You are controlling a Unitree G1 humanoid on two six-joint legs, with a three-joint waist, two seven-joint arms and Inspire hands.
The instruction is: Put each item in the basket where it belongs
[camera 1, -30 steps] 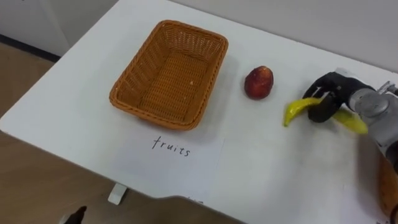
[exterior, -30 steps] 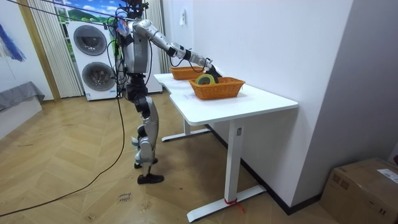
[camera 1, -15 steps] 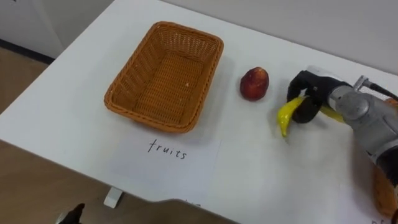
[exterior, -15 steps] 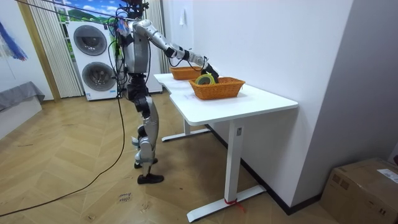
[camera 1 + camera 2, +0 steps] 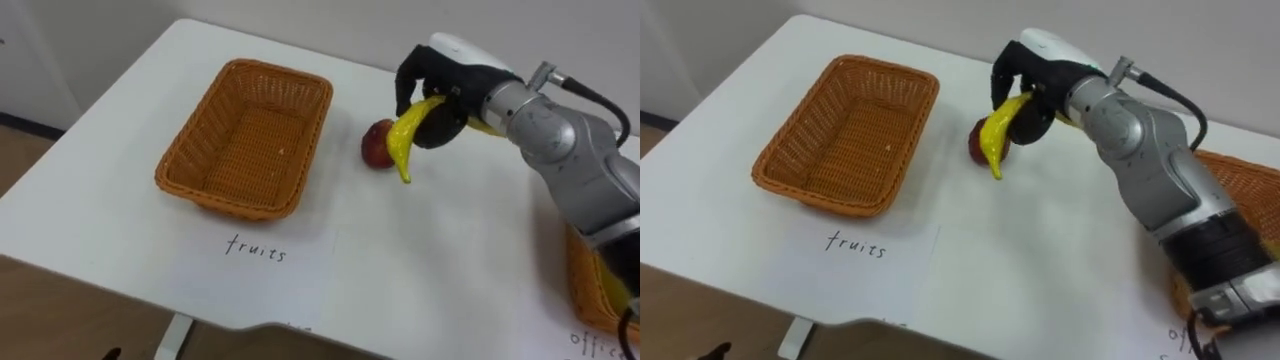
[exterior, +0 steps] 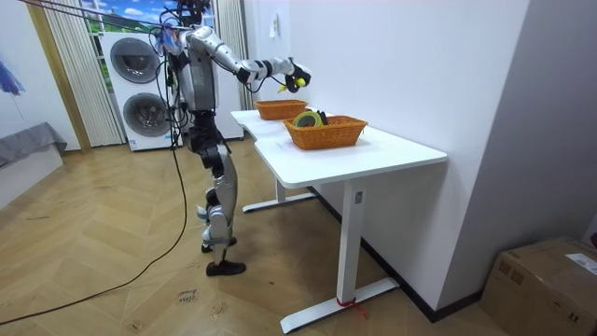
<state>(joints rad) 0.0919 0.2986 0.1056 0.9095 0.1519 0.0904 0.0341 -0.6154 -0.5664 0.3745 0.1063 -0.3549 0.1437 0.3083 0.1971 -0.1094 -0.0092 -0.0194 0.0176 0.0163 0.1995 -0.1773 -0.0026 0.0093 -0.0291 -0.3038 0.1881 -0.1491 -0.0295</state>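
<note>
My right hand (image 5: 443, 88) (image 5: 1037, 78) is shut on a yellow banana (image 5: 410, 136) (image 5: 997, 135), held in the air above the white table (image 5: 440, 270). The banana's tip hangs down in front of a red apple (image 5: 376, 146) (image 5: 977, 143) that lies on the table. To the left stands the empty wicker fruit basket (image 5: 245, 138) (image 5: 845, 133), with a paper label reading "fruits" (image 5: 257, 249) in front of it. In the room view my right hand (image 6: 295, 73) is raised high beside the far basket (image 6: 280, 109).
A second wicker basket (image 5: 598, 295) (image 5: 1236, 190) sits at the table's right edge; in the room view this near basket (image 6: 326, 132) holds a greenish roll. I stand at the table's long side, with washing machines (image 6: 137, 89) behind me.
My right hand has lifted the banana off the table and carried it left and up, over the apple. The camera view has shifted too.
</note>
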